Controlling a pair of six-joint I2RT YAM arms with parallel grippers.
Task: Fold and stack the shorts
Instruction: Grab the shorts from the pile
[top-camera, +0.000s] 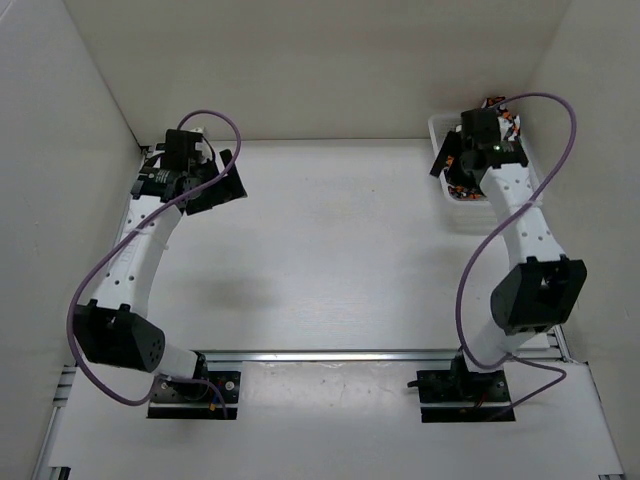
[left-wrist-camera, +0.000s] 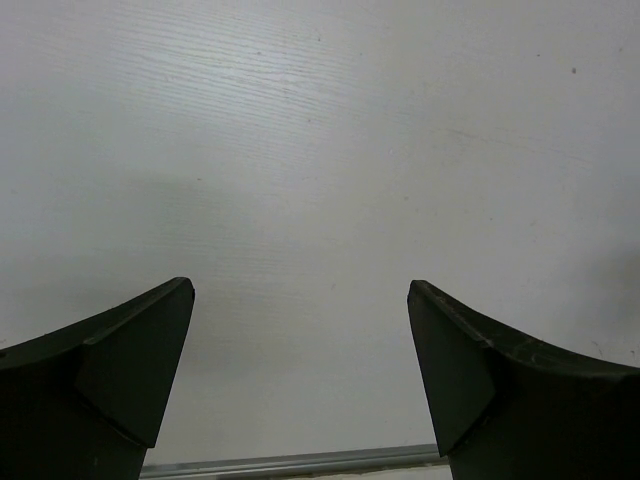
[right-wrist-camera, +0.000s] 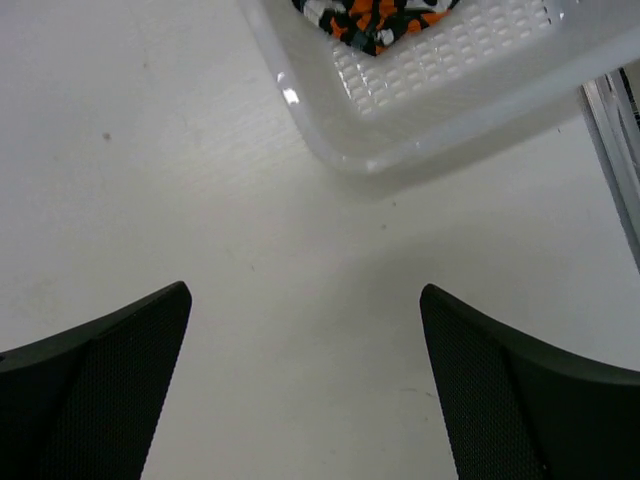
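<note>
We see orange-black-white blotched shorts (right-wrist-camera: 375, 15) bunched in a gridded white plastic basket (right-wrist-camera: 450, 55), far right; left gripper (left-wrist-camera: 300, 287) and right gripper (right-wrist-camera: 305, 290) gape wide.

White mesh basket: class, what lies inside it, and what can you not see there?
Camouflage-print shorts lie inside the basket. The right wrist view cuts off most of them and the right arm covers the basket from above, so their number is unknown.

The shorts (right-wrist-camera: 372, 16) lie in the basket (right-wrist-camera: 455, 62) at the table's (top-camera: 330, 250) far right.
</note>
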